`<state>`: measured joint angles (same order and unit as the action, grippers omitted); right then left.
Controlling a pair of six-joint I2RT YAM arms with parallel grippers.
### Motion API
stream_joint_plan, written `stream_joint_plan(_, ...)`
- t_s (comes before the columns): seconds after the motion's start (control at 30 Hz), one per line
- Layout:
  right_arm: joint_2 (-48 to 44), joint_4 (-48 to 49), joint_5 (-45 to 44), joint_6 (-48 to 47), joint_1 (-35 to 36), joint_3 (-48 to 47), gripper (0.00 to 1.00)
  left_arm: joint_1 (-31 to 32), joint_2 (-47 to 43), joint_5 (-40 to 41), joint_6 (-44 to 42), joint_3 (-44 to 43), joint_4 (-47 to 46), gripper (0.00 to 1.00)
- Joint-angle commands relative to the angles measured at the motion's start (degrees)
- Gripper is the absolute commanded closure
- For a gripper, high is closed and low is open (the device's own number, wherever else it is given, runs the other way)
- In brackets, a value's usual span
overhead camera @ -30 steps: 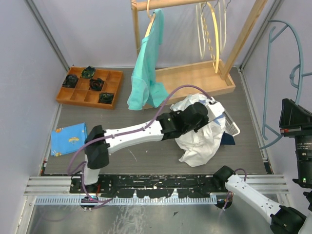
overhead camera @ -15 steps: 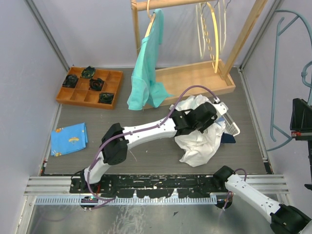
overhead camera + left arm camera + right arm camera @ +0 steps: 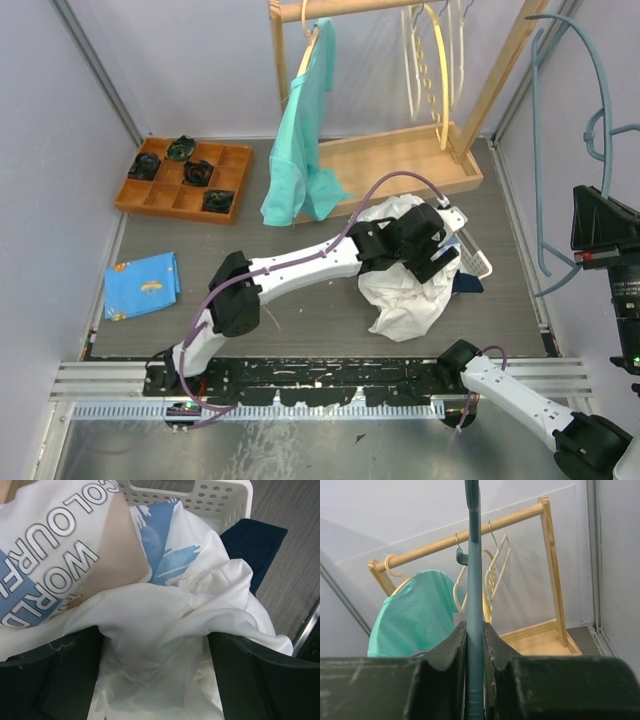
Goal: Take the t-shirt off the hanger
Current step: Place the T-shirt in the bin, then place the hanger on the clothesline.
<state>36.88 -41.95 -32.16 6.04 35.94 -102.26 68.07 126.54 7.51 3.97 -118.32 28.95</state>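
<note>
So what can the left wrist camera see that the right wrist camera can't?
Only the left wrist camera shows the white t-shirt, with printed letters, bunched between the fingers of the open left gripper, plus the white basket and a navy cloth. Only the right wrist camera shows the blue hanger pinched in the right gripper, the green t-shirt hanging on the wooden rack and cream hangers. Shared: the wooden rack, and each camera's own dark fingers at the bottom.
</note>
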Motion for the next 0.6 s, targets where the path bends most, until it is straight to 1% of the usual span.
stream_joint_plan(0.0,0.78,5.98,0.90,-2.87,0.00,1.00,1.00,-0.06,-7.00,1.28,-0.33,-0.72,6.61,0.06)
stream_joint_plan(0.1,1.10,8.28,1.35,-3.75,-0.04,2.17,1.00,0.33,-11.34,3.05,-0.43,-0.83,8.66,0.01)
stream_joint_plan(0.2,2.40,9.80,2.71,-4.72,-0.01,2.50,0.99,1.35,-16.71,5.55,-0.79,-0.32,9.98,0.02)
stream_joint_plan(0.33,4.95,12.49,6.13,-5.98,-0.04,3.37,1.00,2.30,-23.79,6.77,0.69,1.78,10.55,0.02)
stream_joint_plan(0.47,7.34,16.56,10.93,-6.05,-0.04,4.89,0.99,2.42,-31.57,9.28,2.35,7.03,11.20,0.02)
stream_joint_plan(0.57,10.39,17.91,14.32,-5.29,-0.04,5.05,0.99,2.55,-38.22,11.37,3.94,13.84,9.93,0.02)
